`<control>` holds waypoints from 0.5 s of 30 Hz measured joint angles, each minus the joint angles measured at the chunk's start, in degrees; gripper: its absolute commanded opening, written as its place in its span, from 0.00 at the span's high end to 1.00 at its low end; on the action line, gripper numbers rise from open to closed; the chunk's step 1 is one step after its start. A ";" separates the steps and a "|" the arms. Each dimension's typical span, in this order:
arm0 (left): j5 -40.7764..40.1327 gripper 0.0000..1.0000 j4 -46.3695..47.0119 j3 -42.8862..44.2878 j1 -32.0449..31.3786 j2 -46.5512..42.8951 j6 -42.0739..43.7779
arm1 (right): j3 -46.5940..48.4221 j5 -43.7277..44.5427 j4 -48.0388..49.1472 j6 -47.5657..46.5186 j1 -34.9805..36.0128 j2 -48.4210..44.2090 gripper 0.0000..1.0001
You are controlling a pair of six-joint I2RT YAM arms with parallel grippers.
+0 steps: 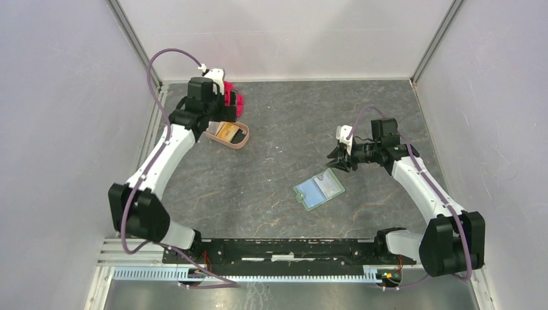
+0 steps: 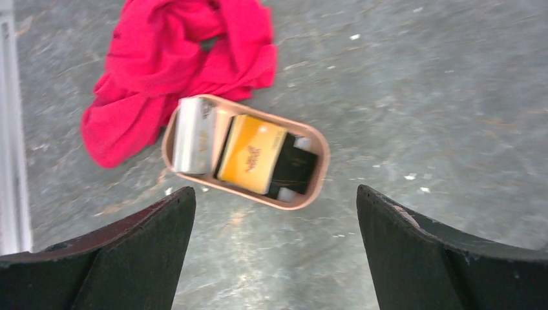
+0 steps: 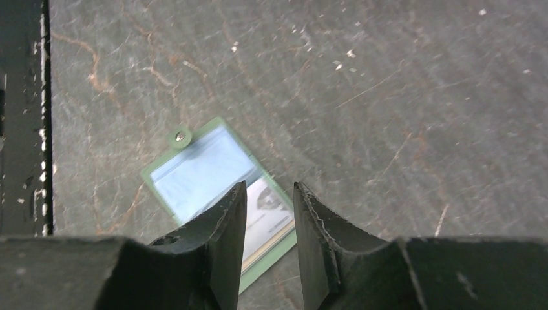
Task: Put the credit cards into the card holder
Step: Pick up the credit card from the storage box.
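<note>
Three credit cards lie in a pinkish oval tray [image 2: 320,169]: a silvery one [image 2: 194,135], an orange-gold one [image 2: 251,154] and a dark one [image 2: 294,166]. My left gripper [image 2: 273,190] hangs wide open just short of the tray, with nothing between its fingers. The sage-green card holder [image 1: 318,189] lies unfolded mid-table, its pale blue inside [image 3: 200,168] facing up. A whitish card [image 3: 274,210] sits in its pocket. My right gripper [image 3: 270,186] hovers over that card, its jaws a narrow gap apart and holding nothing.
A crumpled red cloth [image 2: 161,71] lies against the far side of the tray, near the left wall rail [image 2: 10,129]. The black base bar [image 3: 22,116] runs along the near edge.
</note>
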 measured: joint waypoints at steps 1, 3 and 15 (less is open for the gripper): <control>-0.42 0.00 -0.48 0.74 1.31 1.86 0.57 | 0.87 0.15 0.59 0.87 0.20 0.33 0.61; -1.22 0.01 -1.44 1.86 3.10 5.09 2.01 | 1.53 0.15 3.04 3.28 0.50 0.85 0.61; -6.71 0.10 -3.32 11.47 5.68 23.56 10.14 | -2.10 1.33 6.73 6.88 0.83 3.74 0.61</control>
